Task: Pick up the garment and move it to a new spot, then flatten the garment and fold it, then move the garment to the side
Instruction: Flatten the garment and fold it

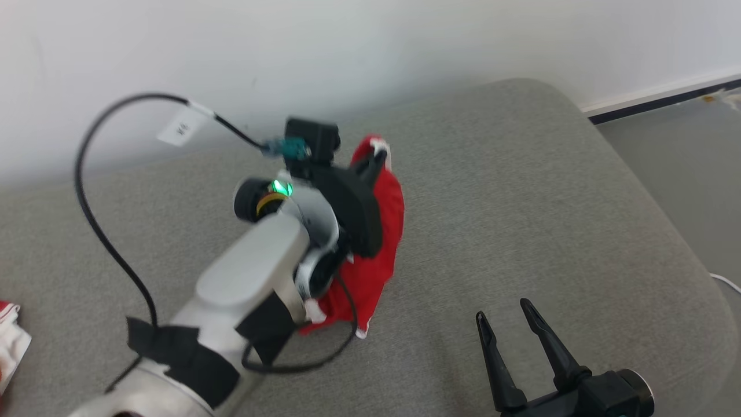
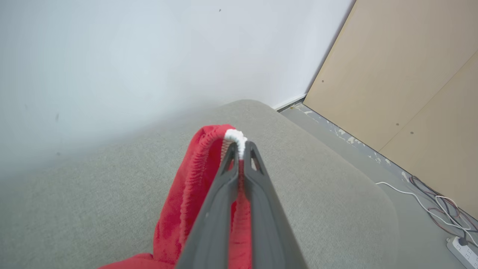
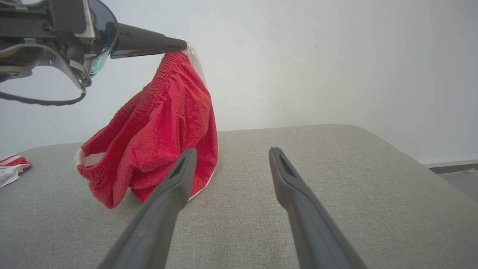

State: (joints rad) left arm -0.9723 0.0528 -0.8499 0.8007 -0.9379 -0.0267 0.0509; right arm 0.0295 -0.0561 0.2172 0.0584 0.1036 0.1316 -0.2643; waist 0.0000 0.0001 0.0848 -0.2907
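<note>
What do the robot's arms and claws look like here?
The left forearm is pale grey, wrapped with black tape, with a green light at the wrist. A black cable carries a white tag. The left claw and right claw have long dark tapered fingers.

The left arm [image 1: 249,284] hides much of the garment [image 1: 389,214], and the edge crops a red-and-white cloth [image 1: 10,341].

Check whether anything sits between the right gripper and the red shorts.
Nothing visible does: only grey cushion lies between the open right gripper and the red shorts, which hang from the shut left gripper.
</note>
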